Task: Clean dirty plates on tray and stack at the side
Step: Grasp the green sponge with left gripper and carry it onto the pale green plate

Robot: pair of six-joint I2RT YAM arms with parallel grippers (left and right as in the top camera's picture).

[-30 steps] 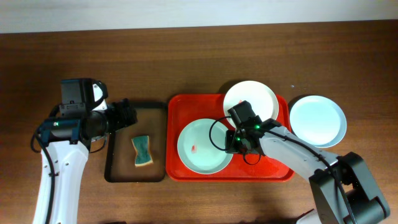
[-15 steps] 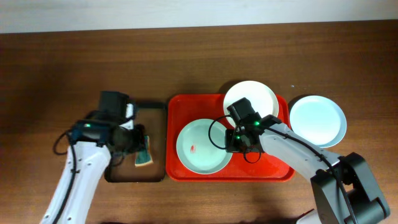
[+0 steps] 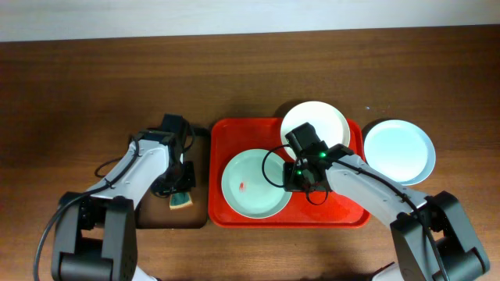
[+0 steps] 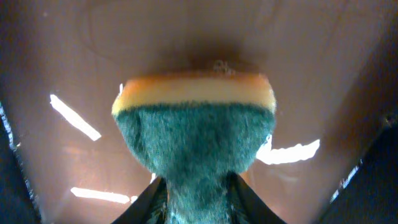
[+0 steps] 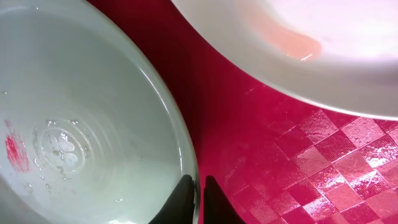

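On the brown wooden worktop (image 3: 78, 78), I look down at the bright red tray (image 3: 234, 134), with a smaller black tray (image 3: 160, 215) just to its left. Two dirty plates lie in the red tray. The pale green plate (image 3: 254, 187) sits at the front and the white plate (image 3: 324, 125) at the back, overhanging the far rim. The pale blue plate (image 3: 398, 151) lies on the worktop just right of the tray, with no smear that I can see, so I take it as the start of the stack.

In the black tray, the left tool (image 4: 196, 202) is clenched on the green-and-yellow scrub sponge (image 4: 194, 137), ready, I judge, to carry it over for wiping. The right tool (image 5: 198, 198) pinches the green plate's near rim, most likely to steady it. A red smear (image 5: 15, 152) marks that plate's floor, and a pink streak (image 5: 280, 34) shows on the white one.
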